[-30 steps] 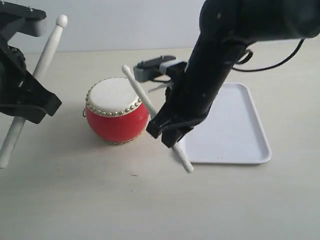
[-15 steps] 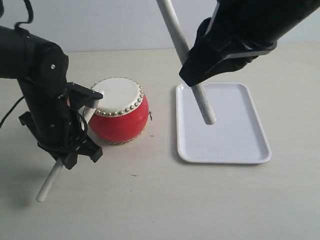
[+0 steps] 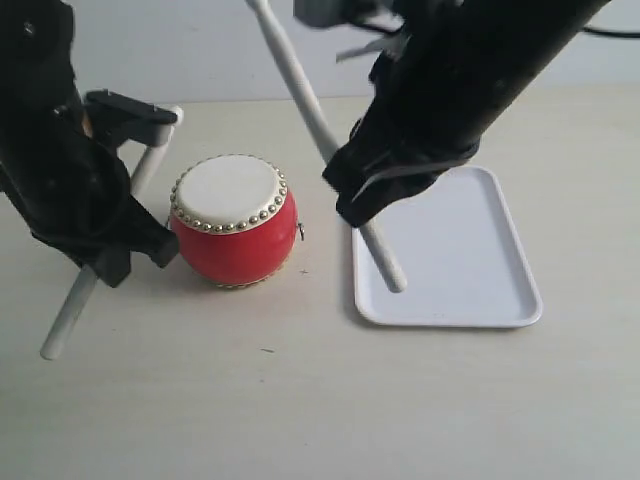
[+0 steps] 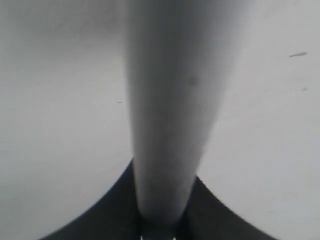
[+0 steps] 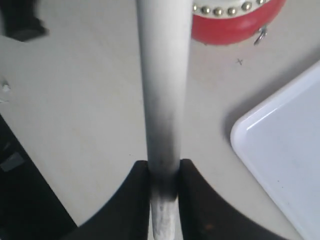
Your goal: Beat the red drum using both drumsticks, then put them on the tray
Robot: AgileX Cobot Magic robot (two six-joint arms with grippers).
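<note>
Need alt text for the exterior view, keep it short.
Two black robot arms each hold a pale stick at a slant over a beige table, with a red drum between them. The left pincer grips the left drumstick beside the drum; the right pincer holds the right drumstick with its lower end over the left part of a white tray.

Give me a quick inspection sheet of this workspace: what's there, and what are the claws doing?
Surface: pale beige table, a few tiny dark specks.
Job's things: red drum upright, left of the white tray; neither drumstick touches the drum skin.
Clutter: nothing seen.
Claws: left claw shut on the left drumstick; right claw shut on the right drumstick.
Cables: one dark cable by the right arm.
Surroundings: plain pale wall.
</note>
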